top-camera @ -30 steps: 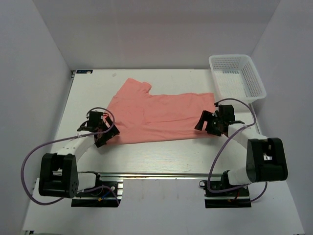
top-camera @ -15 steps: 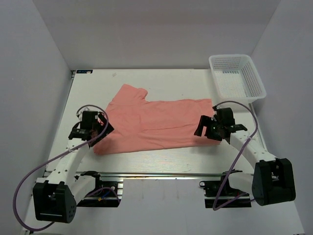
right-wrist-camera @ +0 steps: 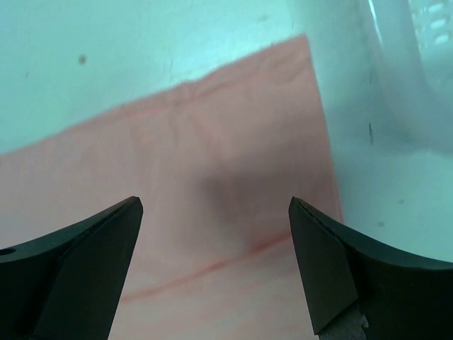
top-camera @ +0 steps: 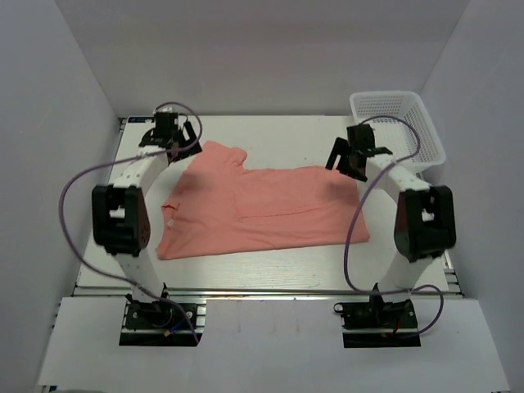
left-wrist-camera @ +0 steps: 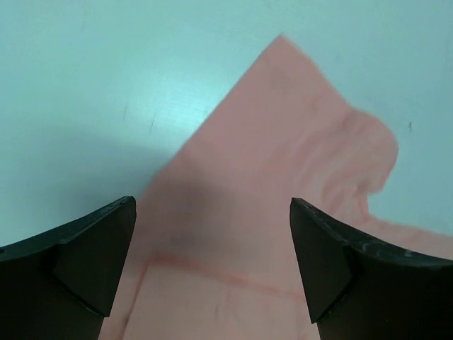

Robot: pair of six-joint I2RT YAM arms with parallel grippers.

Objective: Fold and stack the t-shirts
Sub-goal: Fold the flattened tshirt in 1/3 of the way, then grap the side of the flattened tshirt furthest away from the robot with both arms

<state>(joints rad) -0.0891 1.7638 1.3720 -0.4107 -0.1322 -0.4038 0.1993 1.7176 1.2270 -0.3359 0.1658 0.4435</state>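
**T-shirt spread flat, both arms reaching to its far corners**

T-shirt (top-camera: 262, 209): one salmon-pink, short-sleeved shirt lies flat on the white worktop (top-camera: 270, 131), roughly in the middle, its long side running left to right. A small white tag (top-camera: 170, 221) shows near its left edge, and a sleeve (top-camera: 225, 154) juts toward the far side at the left end. The cloth looks smooth, with only slight wrinkles.

Both arms are stretched out away from their bases. The left fingers (left-wrist-camera: 92, 262) sit over the far left of the shirt, beside that sleeve. In the left wrist view they stand wide apart with nothing between them. Below them lie pink cloth (left-wrist-camera: 283, 177), a faint seam line and the sleeve's slanting edge against bare worktop (left-wrist-camera: 106, 71).

The right fingers (right-wrist-camera: 333, 269) sit over the shirt's far right corner. In the right wrist view they are also spread wide and hold nothing. The cloth (right-wrist-camera: 212, 177) beneath shows a stitched hem line and a soft shadow. Neither pair touches the fabric.

A white mesh basket (top-camera: 385, 95) stands at the far right corner of the worktop, just beyond the right arm's wrist. Its pale wall (right-wrist-camera: 396, 71) fills the upper right of the right wrist view, close to the shirt's corner but apart from it.
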